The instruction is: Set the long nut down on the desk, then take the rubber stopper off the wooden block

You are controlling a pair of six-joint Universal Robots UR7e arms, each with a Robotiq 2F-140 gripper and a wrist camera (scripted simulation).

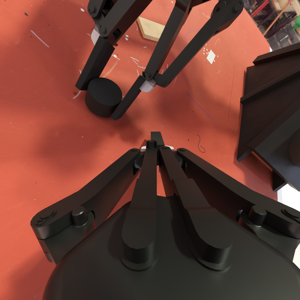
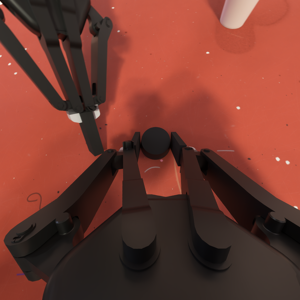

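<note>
The black rubber stopper (image 2: 155,142) is a short round plug. My right gripper (image 2: 155,136) is shut on it, one finger on each side, low over the red desk (image 2: 211,97). In the left wrist view the stopper (image 1: 103,95) and the right gripper (image 1: 99,103) are at upper left, well apart from the pale wooden block (image 1: 151,30), whose top is bare. My left gripper (image 1: 156,135) is shut with nothing between its fingers and hangs beside the right one (image 2: 95,146). A pale long cylinder (image 2: 237,13), perhaps the long nut, stands upright on the desk at top right.
A dark brown stepped structure (image 1: 272,113) stands at the desk's right edge in the left wrist view. The desk surface is scratched and speckled. Beyond the far right corner is room clutter (image 1: 279,19).
</note>
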